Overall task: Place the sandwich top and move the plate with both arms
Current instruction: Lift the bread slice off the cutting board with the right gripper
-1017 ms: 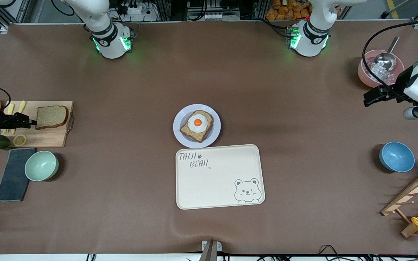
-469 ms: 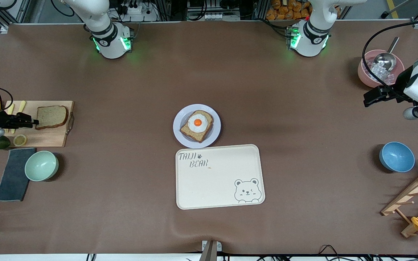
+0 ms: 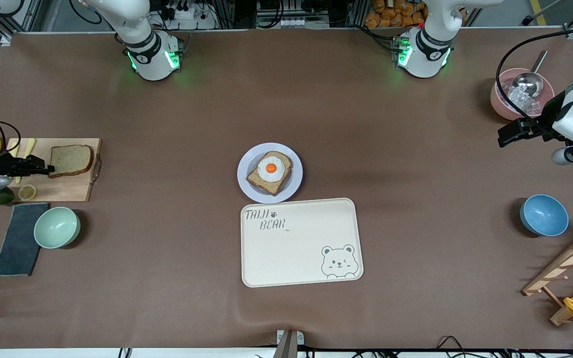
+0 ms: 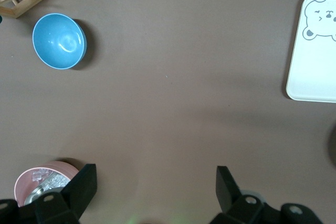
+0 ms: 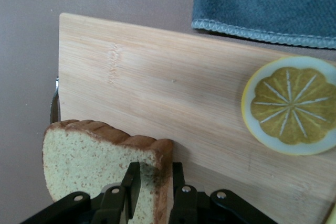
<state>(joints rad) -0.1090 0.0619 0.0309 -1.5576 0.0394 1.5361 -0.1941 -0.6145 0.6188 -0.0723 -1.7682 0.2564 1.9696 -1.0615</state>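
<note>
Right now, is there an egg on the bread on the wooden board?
No, the sandwich top on the wooden board is plain; the fried egg sits on the plate's slice.

Only legible text: "TAIJI BEAR", hand-lettered in dark grey on the cream rectangular tray [image 3: 300, 242], at about 10 o'clock on its face as the front view shows it, with a small paw-print mark after "TAIJI". A line-drawn bear face sits at about 4 o'clock on the same tray; it also shows in the left wrist view. No other readable labels, numbers or brands.
</note>
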